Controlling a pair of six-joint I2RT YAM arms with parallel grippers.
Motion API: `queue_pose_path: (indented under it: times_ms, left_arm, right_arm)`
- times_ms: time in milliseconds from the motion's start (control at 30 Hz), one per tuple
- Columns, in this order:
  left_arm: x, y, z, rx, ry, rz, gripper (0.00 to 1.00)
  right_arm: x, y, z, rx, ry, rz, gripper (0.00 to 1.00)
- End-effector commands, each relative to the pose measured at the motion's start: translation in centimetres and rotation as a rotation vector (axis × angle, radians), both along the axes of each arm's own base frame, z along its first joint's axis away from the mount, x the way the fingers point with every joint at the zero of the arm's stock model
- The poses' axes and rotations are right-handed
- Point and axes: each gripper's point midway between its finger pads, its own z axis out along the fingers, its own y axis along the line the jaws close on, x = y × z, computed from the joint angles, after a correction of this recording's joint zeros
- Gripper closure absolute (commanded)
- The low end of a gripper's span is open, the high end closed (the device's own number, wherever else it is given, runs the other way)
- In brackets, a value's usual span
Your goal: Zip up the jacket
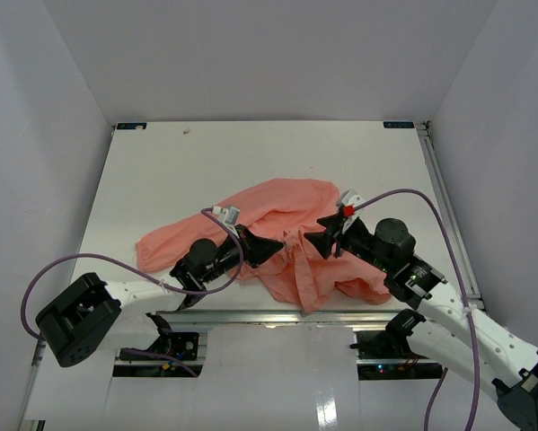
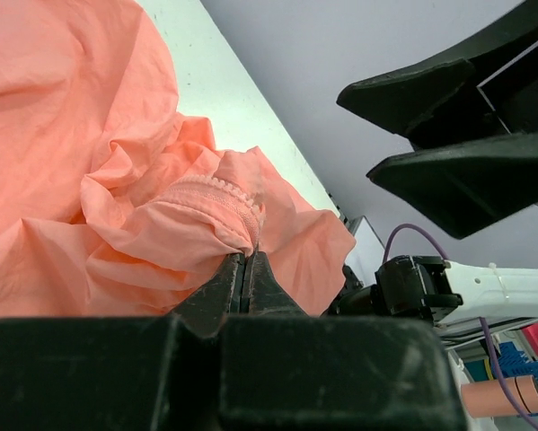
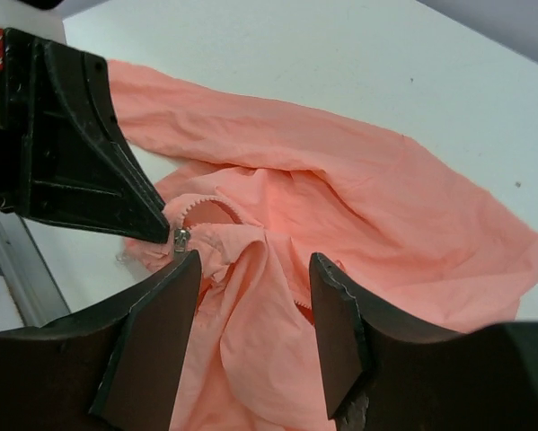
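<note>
The salmon-pink jacket (image 1: pixel 277 224) lies crumpled on the white table (image 1: pixel 251 162) between the two arms. My left gripper (image 1: pixel 273 248) is shut on a fold of the jacket at its zipper edge (image 2: pixel 216 193), fingers pressed together in the left wrist view (image 2: pixel 243 260). My right gripper (image 1: pixel 315 241) is open, facing the left one a little apart, and hovers over the jacket (image 3: pixel 358 215). In the right wrist view, the small metal zipper slider (image 3: pixel 180 238) sits just by my right gripper's left fingertip (image 3: pixel 174 287) and by the left gripper's tip (image 3: pixel 116 193).
A metal rail (image 1: pixel 286 316) runs along the table's near edge. Grey walls (image 1: pixel 53 108) enclose the table at left, back and right. Purple cables (image 1: pixel 430 206) loop from both arms.
</note>
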Motion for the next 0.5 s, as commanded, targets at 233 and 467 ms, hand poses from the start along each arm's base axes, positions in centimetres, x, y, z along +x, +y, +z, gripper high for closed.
queue_pose_path:
  times_ms: [233,467]
  left_arm:
    - [0.2,0.0,1.5,-0.019,0.016,0.003,1.00]
    - [-0.1,0.0,1.8,-0.029,0.020,-0.011,1.00]
  right_arm:
    - [-3.7,4.7,-1.3,-0.229,-0.267,0.102,0.43]
    - [-3.6,6.0,-3.7,-0.339,-0.298,-0.012,0.43]
